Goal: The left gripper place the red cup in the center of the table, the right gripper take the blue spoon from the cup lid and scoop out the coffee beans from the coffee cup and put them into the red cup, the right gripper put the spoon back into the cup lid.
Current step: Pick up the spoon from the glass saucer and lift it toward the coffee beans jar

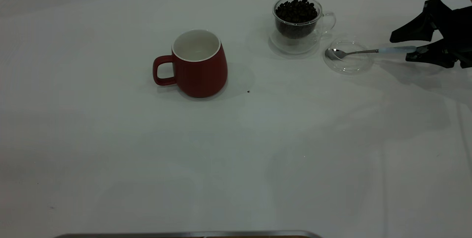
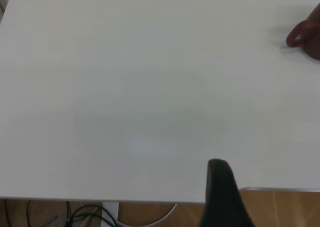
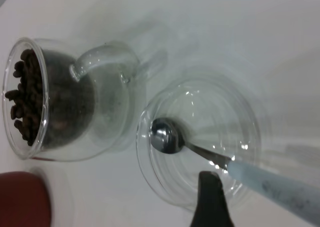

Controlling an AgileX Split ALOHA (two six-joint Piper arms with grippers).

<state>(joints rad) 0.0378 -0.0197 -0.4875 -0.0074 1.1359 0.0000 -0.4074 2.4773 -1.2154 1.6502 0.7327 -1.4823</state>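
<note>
At the right edge of the exterior frame, the right gripper point(image 1: 418, 45) has its fingers spread, the pale handle end of the blue spoon point(image 1: 368, 51) lying between them; contact seems likely but is hard to judge. The spoon's bowl rests in the cup lid point(image 1: 348, 60), right of the coffee cup point(image 1: 297, 24) with its coffee beans point(image 1: 296, 10). The red cup point(image 1: 197, 62) stands upright near centre on the table point(image 1: 236, 149). The left gripper point(image 2: 224, 192) shows only one black finger, its state unclear
</note>
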